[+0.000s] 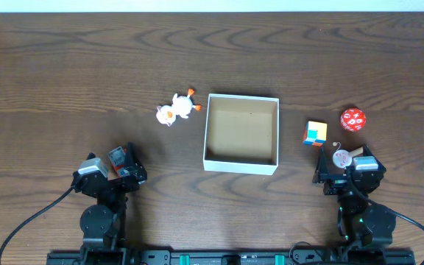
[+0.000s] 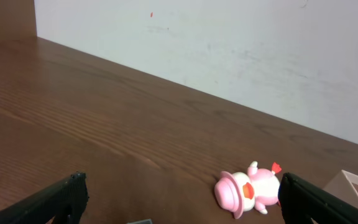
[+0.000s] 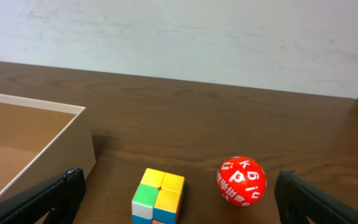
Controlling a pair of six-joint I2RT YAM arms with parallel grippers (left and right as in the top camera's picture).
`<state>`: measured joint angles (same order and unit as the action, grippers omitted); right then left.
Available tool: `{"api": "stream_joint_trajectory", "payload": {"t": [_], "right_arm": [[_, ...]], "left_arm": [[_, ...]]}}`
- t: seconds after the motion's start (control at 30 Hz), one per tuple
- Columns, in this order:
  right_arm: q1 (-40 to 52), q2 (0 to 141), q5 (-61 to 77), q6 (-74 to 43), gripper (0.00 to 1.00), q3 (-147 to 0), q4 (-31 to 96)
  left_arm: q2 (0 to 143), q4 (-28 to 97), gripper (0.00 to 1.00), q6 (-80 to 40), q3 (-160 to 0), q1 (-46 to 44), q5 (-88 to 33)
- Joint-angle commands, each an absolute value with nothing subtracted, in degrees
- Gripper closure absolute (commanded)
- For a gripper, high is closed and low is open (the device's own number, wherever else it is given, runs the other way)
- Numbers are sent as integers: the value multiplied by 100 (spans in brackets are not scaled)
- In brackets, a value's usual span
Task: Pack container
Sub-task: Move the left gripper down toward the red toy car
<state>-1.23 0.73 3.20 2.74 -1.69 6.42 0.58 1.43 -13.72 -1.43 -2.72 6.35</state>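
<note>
The container point(image 1: 241, 163), a square shallow box with white walls and a brown inside, sits mid-table with nothing in it; its wall shows in the right wrist view point(image 3: 79, 146) and a corner in the left wrist view point(image 2: 353, 183). A pink and white duck toy point(image 1: 177, 109) point(image 2: 248, 190) lies on its side left of the box. A colour cube point(image 1: 315, 133) point(image 3: 158, 196) and a red ball with white marks point(image 1: 352, 118) point(image 3: 241, 180) rest right of it. My left gripper point(image 1: 127, 158) point(image 2: 179, 202) and right gripper point(image 1: 341, 158) point(image 3: 179, 196) are both open, holding nothing, near the front edge.
The dark wooden table point(image 1: 65, 73) runs back to a white wall point(image 2: 229, 50). Black cables point(image 1: 28, 221) trail from both grippers at the front edge.
</note>
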Motion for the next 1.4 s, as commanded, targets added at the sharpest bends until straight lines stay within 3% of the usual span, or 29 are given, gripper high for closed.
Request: {"api": "stream_joint_trajectory", "payload": {"t": [0.0, 1.1, 1.37], "right_arm": [[-69, 49, 327, 327, 1, -148, 646], [-69, 49, 327, 329, 1, -148, 646], [-69, 49, 327, 327, 1, -148, 646]], "left_arm": [[30, 349, 2, -1404, -23, -242, 705], [30, 252, 2, -1424, -23, -242, 663], [47, 473, 2, -1361, -624, -244, -377]]}}
